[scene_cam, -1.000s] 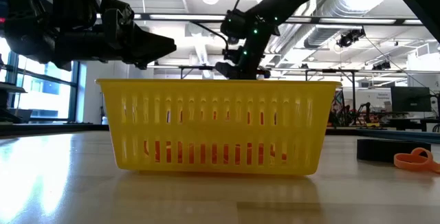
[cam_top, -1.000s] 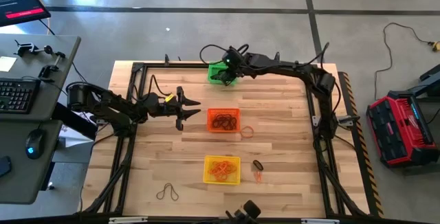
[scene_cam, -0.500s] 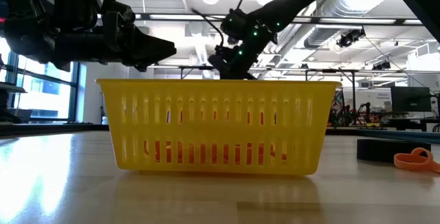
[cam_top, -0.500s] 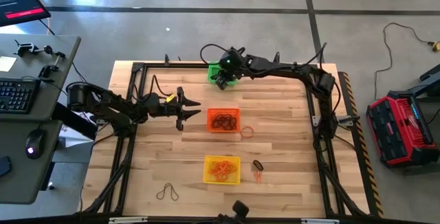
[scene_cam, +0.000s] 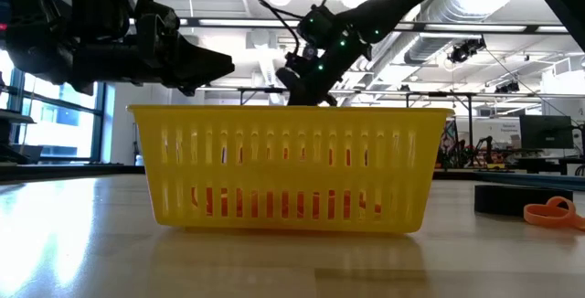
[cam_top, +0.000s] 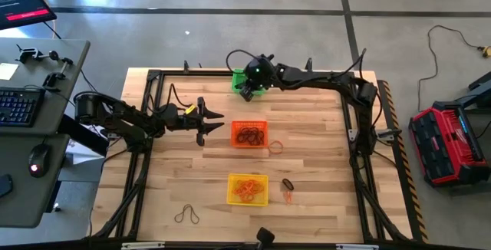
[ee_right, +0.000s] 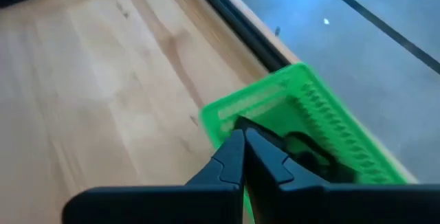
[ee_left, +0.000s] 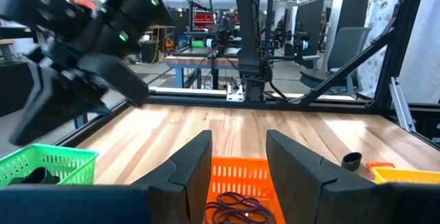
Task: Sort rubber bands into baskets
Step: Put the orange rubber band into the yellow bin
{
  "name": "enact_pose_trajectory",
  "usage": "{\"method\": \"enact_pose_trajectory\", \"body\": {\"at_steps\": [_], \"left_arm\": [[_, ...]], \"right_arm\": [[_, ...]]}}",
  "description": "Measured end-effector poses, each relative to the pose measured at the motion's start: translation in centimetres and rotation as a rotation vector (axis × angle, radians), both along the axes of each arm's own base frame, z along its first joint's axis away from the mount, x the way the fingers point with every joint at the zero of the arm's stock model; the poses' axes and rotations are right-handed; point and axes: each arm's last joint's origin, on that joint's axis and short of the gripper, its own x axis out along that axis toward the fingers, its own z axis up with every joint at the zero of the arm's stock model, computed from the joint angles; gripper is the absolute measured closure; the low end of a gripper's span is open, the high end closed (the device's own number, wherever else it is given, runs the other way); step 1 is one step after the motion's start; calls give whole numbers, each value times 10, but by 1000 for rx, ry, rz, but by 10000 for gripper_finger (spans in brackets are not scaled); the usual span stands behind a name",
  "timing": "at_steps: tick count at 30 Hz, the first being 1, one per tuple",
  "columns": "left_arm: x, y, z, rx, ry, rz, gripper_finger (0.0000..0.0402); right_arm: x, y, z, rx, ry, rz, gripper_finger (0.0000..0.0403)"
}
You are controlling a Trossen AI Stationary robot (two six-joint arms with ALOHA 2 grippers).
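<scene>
The green basket stands at the table's far edge with dark rubber bands inside. My right gripper hangs shut over its near rim, slanting down, nothing visible between the fingers. The orange basket holds dark thin bands. The yellow basket holds orange bands. My left gripper waits open and level, just left of the orange basket. Loose bands lie flat on the table: an orange loop, a thick black one, an orange one and thin dark ones.
A black metal frame runs around the wooden table top. In the low view the yellow basket fills the foreground, with my right gripper above and behind it. Bare wood lies at the table's near left and right.
My right gripper has stayed over the green basket, has tipped less steeply downward and rolled a little, and its fingers have come together. Baskets and loose bands lie where they were.
</scene>
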Motion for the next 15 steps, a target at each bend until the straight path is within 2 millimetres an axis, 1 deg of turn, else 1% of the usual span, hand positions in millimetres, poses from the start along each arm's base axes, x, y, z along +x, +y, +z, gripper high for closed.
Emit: {"method": "enact_pose_trajectory", "body": {"at_steps": [7,10,11,15], "left_arm": [[0,0,1,4,-14,0,271],[0,0,1,4,-13,0,271],[0,0,1,4,-13,0,271],[0,0,2,4,-15,0,271]], "right_arm": [[0,21,-15,-2,6,44,403],[-3,29,-11,-33,-64,54,403],[-5,31,-7,-44,-103,62,403],[-21,43,0,-59,-197,98,403]]}}
